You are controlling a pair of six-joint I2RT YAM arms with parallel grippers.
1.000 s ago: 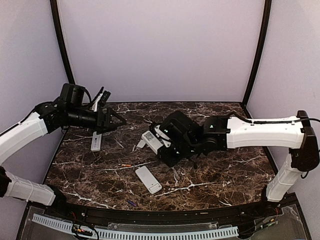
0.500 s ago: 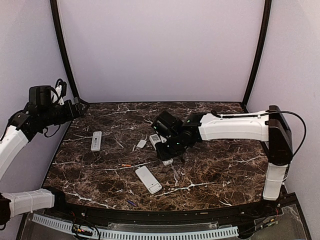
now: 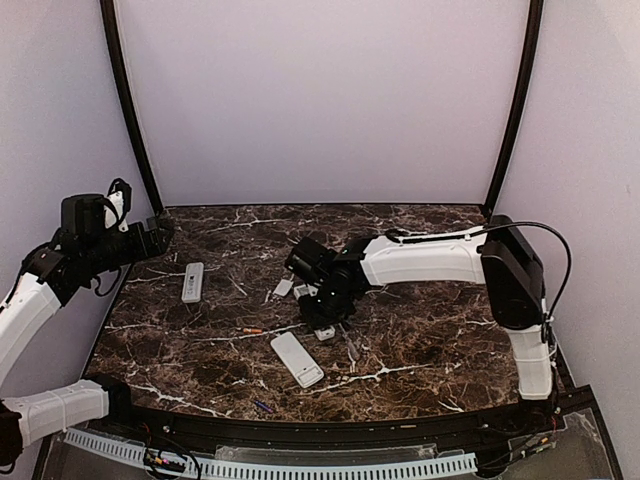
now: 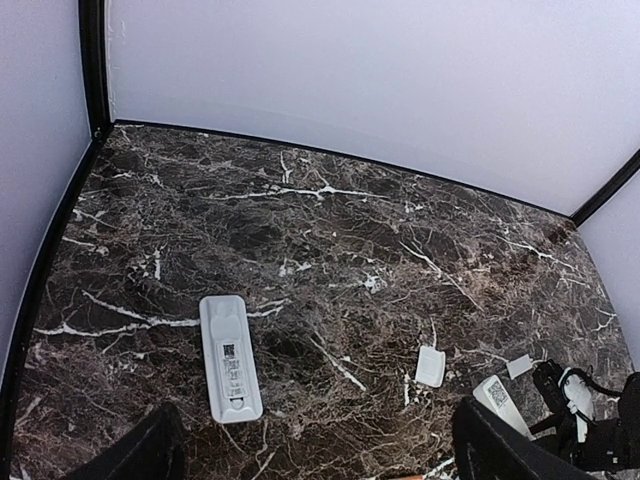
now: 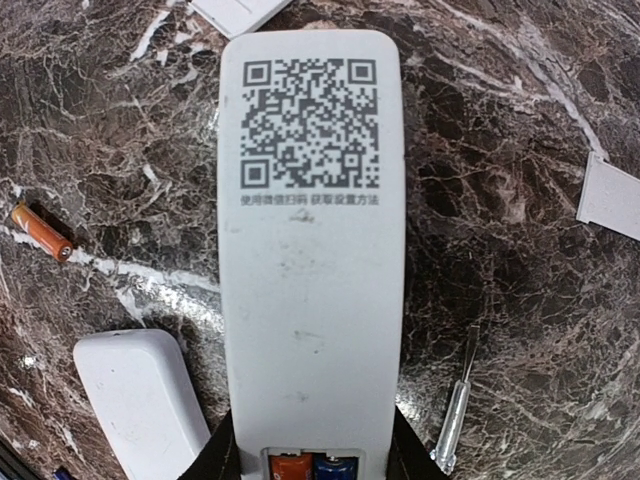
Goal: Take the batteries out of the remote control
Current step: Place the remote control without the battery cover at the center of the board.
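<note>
Fingers of the right end effector pinch a white remote near the middle of the bench. Its back is open, and an orange battery and a blue battery sit inside, right by the fingers. A loose orange battery lies on the bench beside it, toward the left edge. The left end effector hangs spread wide near the far left corner, holding nothing.
</note>
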